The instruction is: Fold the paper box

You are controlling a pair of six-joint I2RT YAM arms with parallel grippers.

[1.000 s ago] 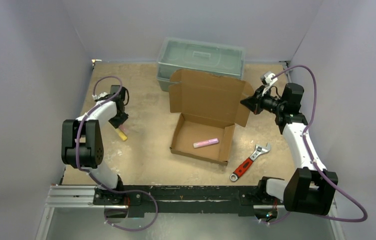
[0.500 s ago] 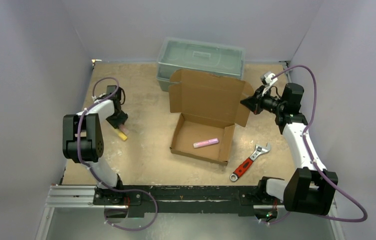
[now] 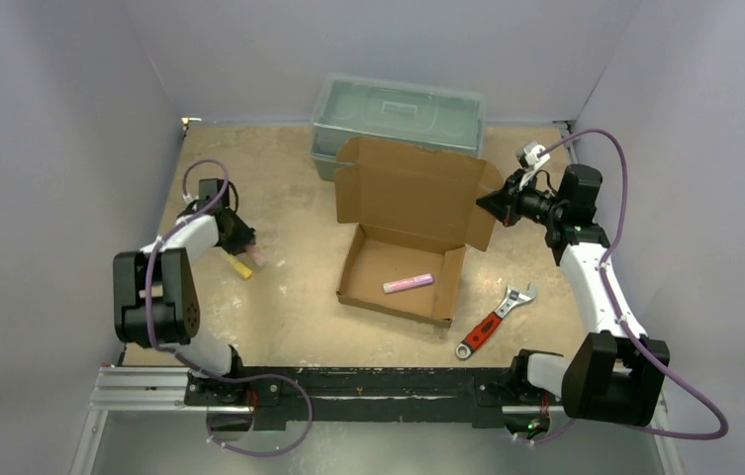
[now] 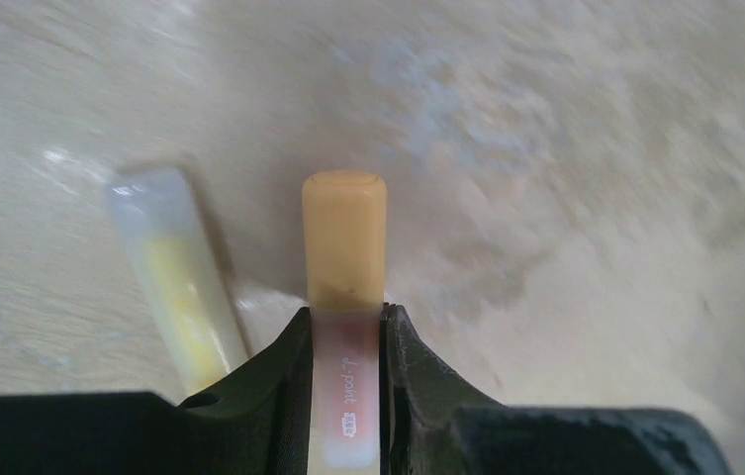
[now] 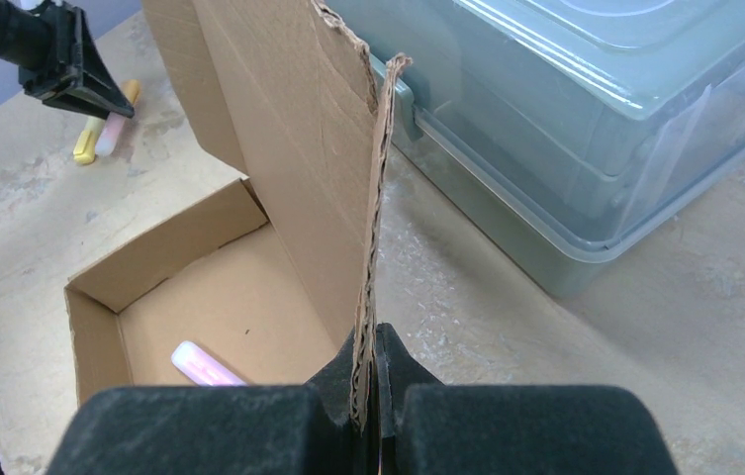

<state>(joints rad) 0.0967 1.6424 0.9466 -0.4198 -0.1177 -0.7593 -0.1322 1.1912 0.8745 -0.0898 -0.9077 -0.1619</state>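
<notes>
One toolbox [image 3: 398, 111] just behind paper box [image 3: 410, 196]

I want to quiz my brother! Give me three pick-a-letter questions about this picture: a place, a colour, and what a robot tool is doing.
1. Where is the pink marker? A in the paper box; B beside the wrench; C in the right tool.
2. What colour is the wrench's handle? A blue; B red; C green.
3. What is the right tool doing? A open, empty; B shut on the paper box's flap; C shut on the wrench.
Answers: A, it lies on the box floor; B, the handle shows red; B, the flap's edge sits pinched in it.
</notes>
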